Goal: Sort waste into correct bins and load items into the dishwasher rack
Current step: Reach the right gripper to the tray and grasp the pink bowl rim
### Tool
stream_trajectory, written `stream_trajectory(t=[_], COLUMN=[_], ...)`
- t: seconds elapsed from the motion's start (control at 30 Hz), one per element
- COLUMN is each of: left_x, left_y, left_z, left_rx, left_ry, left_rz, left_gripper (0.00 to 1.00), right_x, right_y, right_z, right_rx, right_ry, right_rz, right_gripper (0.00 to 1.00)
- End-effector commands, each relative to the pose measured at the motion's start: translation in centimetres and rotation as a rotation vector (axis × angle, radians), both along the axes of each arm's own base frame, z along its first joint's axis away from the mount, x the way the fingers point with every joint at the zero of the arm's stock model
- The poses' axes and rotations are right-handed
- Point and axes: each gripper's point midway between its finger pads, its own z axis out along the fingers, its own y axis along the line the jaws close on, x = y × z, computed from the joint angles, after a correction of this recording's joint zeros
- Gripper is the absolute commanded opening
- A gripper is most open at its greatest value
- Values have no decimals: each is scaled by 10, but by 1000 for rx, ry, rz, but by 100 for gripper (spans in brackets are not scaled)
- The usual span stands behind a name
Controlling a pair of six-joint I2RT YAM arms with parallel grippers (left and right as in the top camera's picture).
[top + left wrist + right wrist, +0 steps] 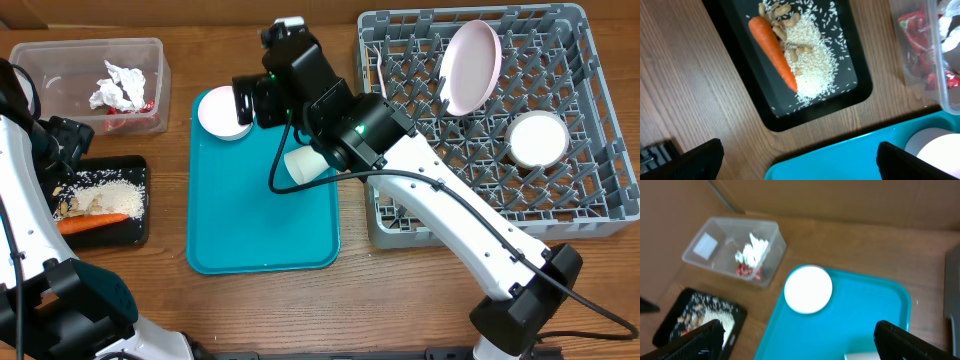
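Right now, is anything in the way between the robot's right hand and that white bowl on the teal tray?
Nothing visible does. The right hand is open, and in its wrist view only bare teal tray lies between it and the white bowl. The small white cup sits under the arm, off that path.

Orange carrot (772, 52); white rice (812, 62); black tray (777, 102); teal tray (250, 230); grey rack (600, 130); pink plate (470, 65); white tissue (118, 88).

This looks like a robotics lab bench dressed as a kitchen clean-up station. White robot arms (440, 210) reach over a wood-grain surface (260, 310) carrying a teal tray (250, 235). A grey dishwasher rack (590, 190) sits right of it, a black tray (130, 232) and clear tub (40, 70) of waste left of it, and plain brown board (840, 200) behind it.
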Motion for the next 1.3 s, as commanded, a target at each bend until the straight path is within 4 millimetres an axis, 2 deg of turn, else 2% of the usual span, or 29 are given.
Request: stream_trajectory(t=[0.0, 0.07, 0.2, 0.27, 0.37, 0.5, 0.63, 0.93, 1.27], left_x=[-1, -3, -7, -10, -13, -15, -15, -15, -14], left_y=[2, 0, -2, -4, -5, -6, -7, -10, -12], left_z=[-3, -3, -4, -6, -8, -12, -13, -13, -13], left_rx=[-4, -8, -19, -25, -32, -40, -42, -49, -49], left_ry=[17, 25, 44, 57, 69, 82, 84, 85, 85], left_rz=[3, 3, 3, 3, 3, 7, 6, 0, -6], left_gripper=[100, 100, 100, 100, 100, 100, 100, 100, 100], right_x=[17, 28, 44, 53, 65, 75, 79, 86, 85], right_y=[6, 18, 48, 53, 56, 65, 71, 75, 73], right_z=[-3, -17, -73, -99, -123, -156, -180, -222, -258], right_rx=[11, -6, -57, -74, -82, -88, -91, -109, -143], right_ry=[-43, -65, -49, -33, -22, -10, 1, 22, 63], right_rz=[-14, 19, 119, 113, 104, 107, 112, 112, 111], right_gripper=[100, 100, 100, 100, 99, 91, 86, 86, 84])
